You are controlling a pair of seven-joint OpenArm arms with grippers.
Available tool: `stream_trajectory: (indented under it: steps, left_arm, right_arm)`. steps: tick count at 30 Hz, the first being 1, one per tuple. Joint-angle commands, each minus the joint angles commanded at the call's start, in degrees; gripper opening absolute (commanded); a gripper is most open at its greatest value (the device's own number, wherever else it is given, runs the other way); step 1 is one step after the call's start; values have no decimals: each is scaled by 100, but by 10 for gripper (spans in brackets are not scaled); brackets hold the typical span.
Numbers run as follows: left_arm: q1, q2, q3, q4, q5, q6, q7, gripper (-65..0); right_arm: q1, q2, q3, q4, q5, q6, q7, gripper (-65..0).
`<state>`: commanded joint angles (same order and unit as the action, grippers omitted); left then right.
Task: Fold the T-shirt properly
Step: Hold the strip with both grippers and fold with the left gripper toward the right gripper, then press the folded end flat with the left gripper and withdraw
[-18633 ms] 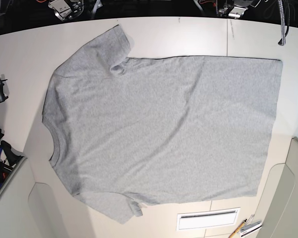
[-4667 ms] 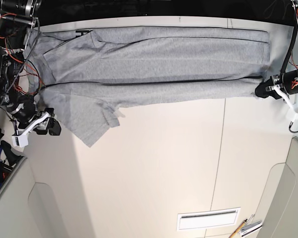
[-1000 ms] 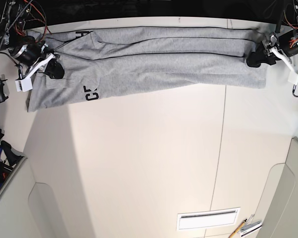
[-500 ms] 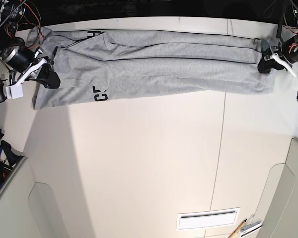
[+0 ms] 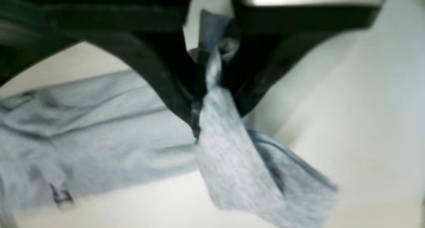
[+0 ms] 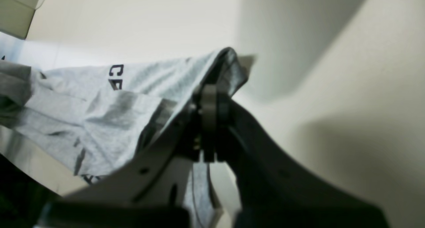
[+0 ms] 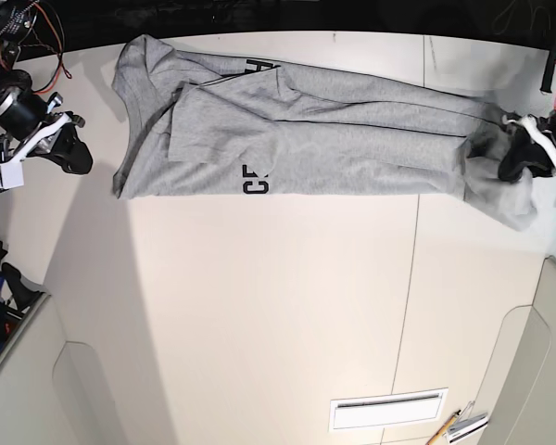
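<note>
1. T-shirt (image 7: 334, 148) folded into a long band across the top of the base view on the surface (image 7: 278, 306).
2. Left tool (image 5: 202, 98) pinching the hem end; best kept taut and level while carrying.
3. Right tool (image 7: 65, 148) at upper left: clear of the cloth.
4. Wrist views blurred; lettering partly hidden.

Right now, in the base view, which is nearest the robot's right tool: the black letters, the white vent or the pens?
1. Black letters, on the shirt, closest to the right tool.
2. White vent, near the bottom edge.
3. Pens, bottom corner, farthest.
</note>
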<state>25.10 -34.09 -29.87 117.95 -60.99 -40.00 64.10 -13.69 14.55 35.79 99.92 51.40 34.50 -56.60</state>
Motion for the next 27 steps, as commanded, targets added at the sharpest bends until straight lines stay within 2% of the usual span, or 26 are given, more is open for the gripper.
stream_trajectory:
  steps: [2,5,9,10,13,14,16,17,18,22,27]
  left_arm:
    - [-17,160,636,232,160,0,-107,-650]
    - [-35,319,1652,157,1073,0,-625,-650]
    - [-87,315,2712,-83,1908,0,-1255,-649]
    - [-138,315,2914,-109,2028,0,-1300,-571]
    - [-304,328,3344,-118,2114,0,-1539,-271]
    - [-321,380,3423,-118,2114,0,-1665,-230]
    - [-321,570,3477,-118,2098,0,-1768,-226]
    - [-319,678,3477,-118,2100,0,-1757,-226]
    - [-321,761,3477,-118,2103,0,-1755,-226]
    - [-321,984,3477,-118,2098,0,-1759,-227]
    - [-319,1029,3477,-118,2098,0,-1692,-227]
  right_arm:
    - [-2,0,0,0,-2,0,-2,-650]
    - [-2,0,2,0,-20,0,-2,-650]
    - [0,-2,138,0,-22,0,-2,-650]
    - [0,-2,190,0,-24,0,-2,-650]
    - [-50,-11,260,-4,-101,-24,-44,-647]
    - [-96,-13,260,-15,-79,-26,-76,-544]
    - [-227,-13,258,-50,76,-22,-162,-326]
    - [-306,-13,254,-90,146,-22,-214,-253]
    - [-374,-13,238,-129,205,-20,-269,-221]
    - [-538,-13,149,-494,503,35,-350,-217]
    - [-474,-48,-59,-1163,966,153,-538,-217]
